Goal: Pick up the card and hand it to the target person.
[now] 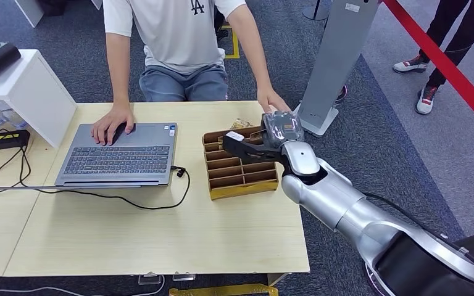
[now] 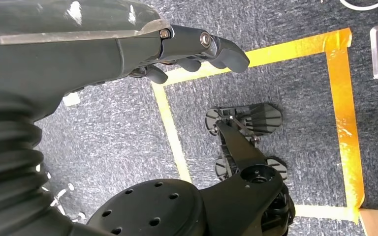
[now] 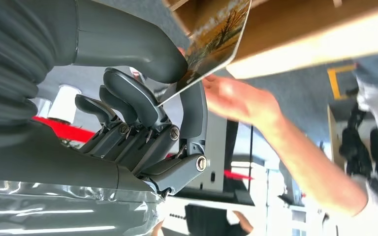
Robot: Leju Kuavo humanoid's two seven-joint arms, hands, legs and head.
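Left hand: the left hand (image 2: 197, 49) hangs over grey carpet (image 2: 285, 83) marked with yellow tape (image 2: 342, 98); fingers curled loosely, nothing between them.
Right arm: the silver right arm (image 1: 345, 209) reaches forward over the table's right side.
Right hand: the right hand (image 1: 247, 145) sits over the card holder; in the right wrist view the thumb (image 3: 142, 49) and a dark finger (image 3: 194, 113) pinch the card, the other fingers curled beside it.
Card: the card (image 3: 216, 37), printed with a yellow-brown picture, is held by one corner between those fingers.
Card holder: the slotted cardboard card holder (image 1: 237, 176) lies directly under the fingers on the wooden table (image 1: 160, 240).
Person's hand: a person's hand (image 1: 274, 102) is raised toward the card just beyond the fingers; in the right wrist view it is near the card's edge, contact unclear.
Laptop: an open laptop (image 1: 120, 154) sits well to the left of the fingers, the person's other hand (image 1: 112, 123) on a black mouse on its palm rest.
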